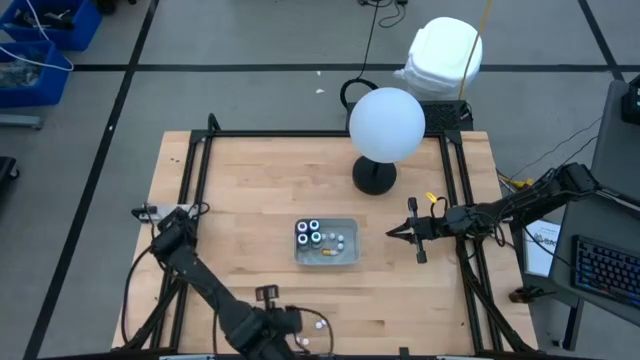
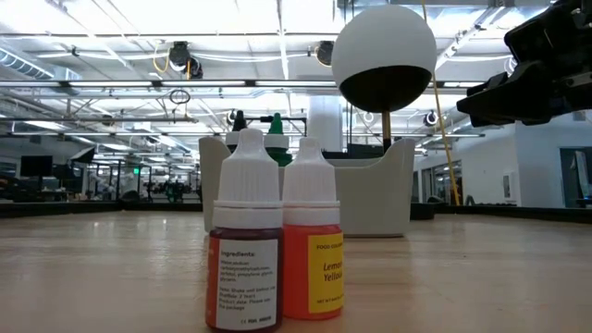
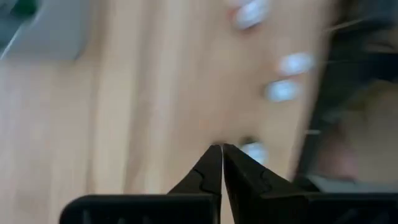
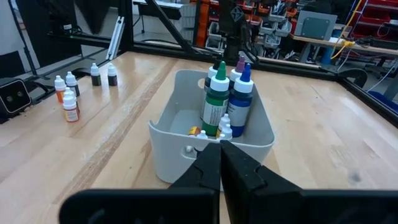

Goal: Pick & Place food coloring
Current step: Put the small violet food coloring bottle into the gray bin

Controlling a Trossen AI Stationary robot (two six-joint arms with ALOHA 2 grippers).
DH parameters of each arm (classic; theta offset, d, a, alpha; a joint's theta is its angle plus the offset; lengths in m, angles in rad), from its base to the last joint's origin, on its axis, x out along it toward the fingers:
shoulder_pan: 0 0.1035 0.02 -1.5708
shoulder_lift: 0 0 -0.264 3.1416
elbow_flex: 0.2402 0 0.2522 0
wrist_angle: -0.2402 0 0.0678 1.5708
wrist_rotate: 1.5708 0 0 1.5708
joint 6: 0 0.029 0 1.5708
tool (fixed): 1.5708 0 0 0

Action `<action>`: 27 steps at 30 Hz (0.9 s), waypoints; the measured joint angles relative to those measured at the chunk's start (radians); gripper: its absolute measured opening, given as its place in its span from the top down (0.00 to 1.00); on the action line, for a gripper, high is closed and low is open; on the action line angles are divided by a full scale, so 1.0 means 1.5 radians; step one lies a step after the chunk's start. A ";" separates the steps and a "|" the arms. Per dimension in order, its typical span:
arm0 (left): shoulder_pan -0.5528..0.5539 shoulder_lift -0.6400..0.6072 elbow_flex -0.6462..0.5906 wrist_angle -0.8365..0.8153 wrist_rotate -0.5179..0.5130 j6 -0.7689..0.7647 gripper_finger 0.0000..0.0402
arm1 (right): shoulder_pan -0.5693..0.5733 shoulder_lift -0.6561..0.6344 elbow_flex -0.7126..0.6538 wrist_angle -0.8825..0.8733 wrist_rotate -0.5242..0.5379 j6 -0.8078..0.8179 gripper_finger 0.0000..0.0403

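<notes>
Bottles: four big ones [image 4: 225,93] stand in the grey bin [image 4: 186,134], six small ones [image 4: 70,106] outside near it; both grippers closed, empty.

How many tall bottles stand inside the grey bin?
4, standing together at one end of the grey bin: green cap, blue cap, purple cap, black cap. Others may be hidden behind them.

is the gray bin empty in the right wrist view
No, the gray bin holds several tall bottles standing upright, with small ones beside them.
</notes>
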 joint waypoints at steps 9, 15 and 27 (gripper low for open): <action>0.005 0.000 -0.064 -0.008 0.001 -0.024 0.82 | 0.000 0.000 0.000 -0.008 0.000 0.000 1.00; 0.004 0.000 -0.081 0.029 0.021 0.107 0.62 | 0.000 0.000 0.000 -0.014 0.000 -0.001 1.00; -0.001 0.000 -0.120 0.060 0.043 0.152 0.42 | 0.000 0.000 0.000 -0.018 0.000 0.000 1.00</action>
